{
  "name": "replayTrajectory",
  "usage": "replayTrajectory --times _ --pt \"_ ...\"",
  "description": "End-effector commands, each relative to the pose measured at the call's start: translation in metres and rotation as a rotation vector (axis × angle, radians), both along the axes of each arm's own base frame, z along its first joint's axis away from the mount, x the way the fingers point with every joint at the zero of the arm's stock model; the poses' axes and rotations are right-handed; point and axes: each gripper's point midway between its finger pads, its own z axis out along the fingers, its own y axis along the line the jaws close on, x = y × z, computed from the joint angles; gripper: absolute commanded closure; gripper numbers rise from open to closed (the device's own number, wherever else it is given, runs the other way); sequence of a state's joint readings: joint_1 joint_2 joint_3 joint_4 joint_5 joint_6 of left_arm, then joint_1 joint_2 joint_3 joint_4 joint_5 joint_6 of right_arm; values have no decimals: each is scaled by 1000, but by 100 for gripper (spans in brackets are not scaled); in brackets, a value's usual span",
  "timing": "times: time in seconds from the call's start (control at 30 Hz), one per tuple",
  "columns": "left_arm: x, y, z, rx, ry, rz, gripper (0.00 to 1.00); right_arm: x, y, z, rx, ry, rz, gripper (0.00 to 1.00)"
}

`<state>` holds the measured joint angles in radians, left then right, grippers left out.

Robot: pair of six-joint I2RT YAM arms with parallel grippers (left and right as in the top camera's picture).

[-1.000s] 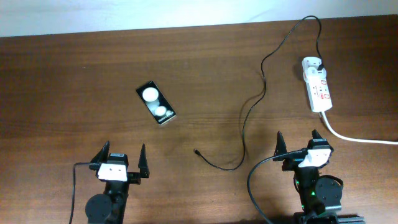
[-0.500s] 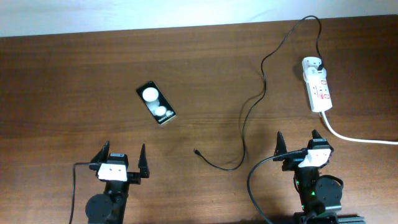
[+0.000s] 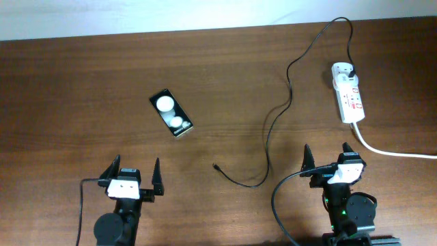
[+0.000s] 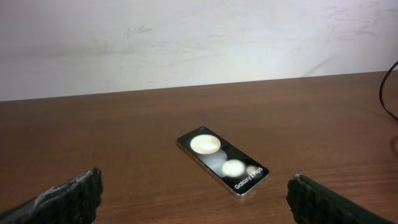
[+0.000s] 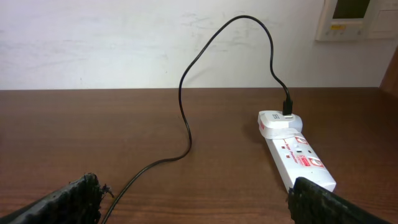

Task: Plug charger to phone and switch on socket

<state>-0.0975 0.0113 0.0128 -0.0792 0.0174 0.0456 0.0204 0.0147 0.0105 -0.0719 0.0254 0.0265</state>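
The black phone (image 3: 171, 113) lies flat at the table's left centre, face up with two white spots; it also shows in the left wrist view (image 4: 222, 160). The black charger cable (image 3: 276, 116) snakes from its white adapter (image 3: 343, 70) on the socket strip (image 3: 349, 94) down to a loose plug tip (image 3: 216, 165). The cable (image 5: 186, 118) and socket (image 5: 296, 155) show in the right wrist view. My left gripper (image 3: 133, 175) is open and empty, near the front edge below the phone. My right gripper (image 3: 328, 158) is open and empty, in front of the socket.
A thick white cord (image 3: 389, 150) runs from the socket to the right edge. A pale wall (image 4: 199, 43) rises behind the table's far edge. A wall panel (image 5: 354, 18) hangs at the upper right in the right wrist view.
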Motion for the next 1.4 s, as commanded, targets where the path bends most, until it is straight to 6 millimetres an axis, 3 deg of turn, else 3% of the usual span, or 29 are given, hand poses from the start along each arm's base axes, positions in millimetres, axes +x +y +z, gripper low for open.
replayTrajectory --times 0.0,0.8,0.87,1.37 --pt "0 4 -2 18 2 18 1 0 2 -2 4 2 8 1" --pt "0 4 -2 18 2 18 1 0 2 -2 4 3 8 1" --pt "1 7 5 27 -25 37 1 0 2 -2 4 3 8 1" --pt "1 7 -2 30 1 37 1 0 2 -2 4 3 8 1"
